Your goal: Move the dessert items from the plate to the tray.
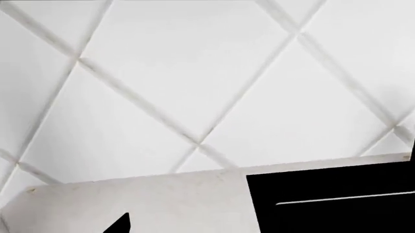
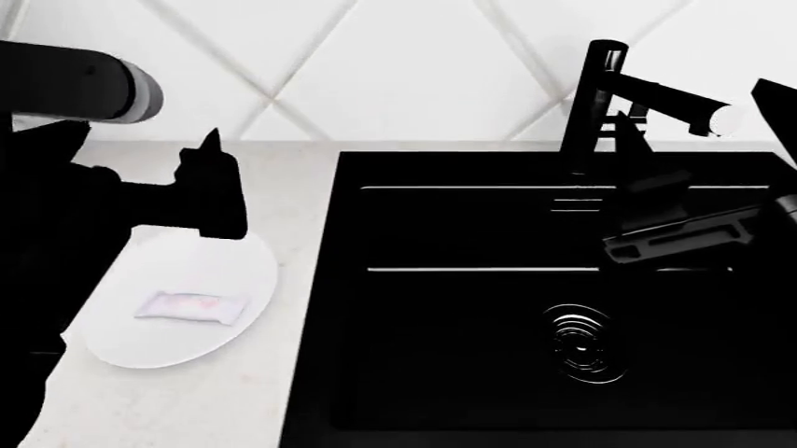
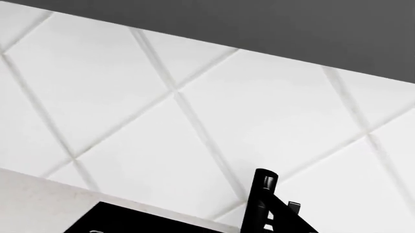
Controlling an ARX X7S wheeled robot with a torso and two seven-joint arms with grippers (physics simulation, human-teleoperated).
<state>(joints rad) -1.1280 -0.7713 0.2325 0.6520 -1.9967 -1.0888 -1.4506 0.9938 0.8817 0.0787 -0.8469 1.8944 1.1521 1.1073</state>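
Lying crosswise on the plate (image 2: 230, 322), the wrapped bar (image 2: 189, 306) sits just below the left gripper (image 2: 215, 191); jaw opening probably indiscernible.

A pale speckled counter (image 2: 293, 201) carries a white plate (image 2: 237, 322) at about 8 o'clock, and the black sink (image 2: 498, 308) is set in from centre to 3 o'clock.

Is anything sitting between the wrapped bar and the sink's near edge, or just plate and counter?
In the head view, only bare white plate and a strip of counter separate the wrapped bar from the sink. Nothing else lies there.
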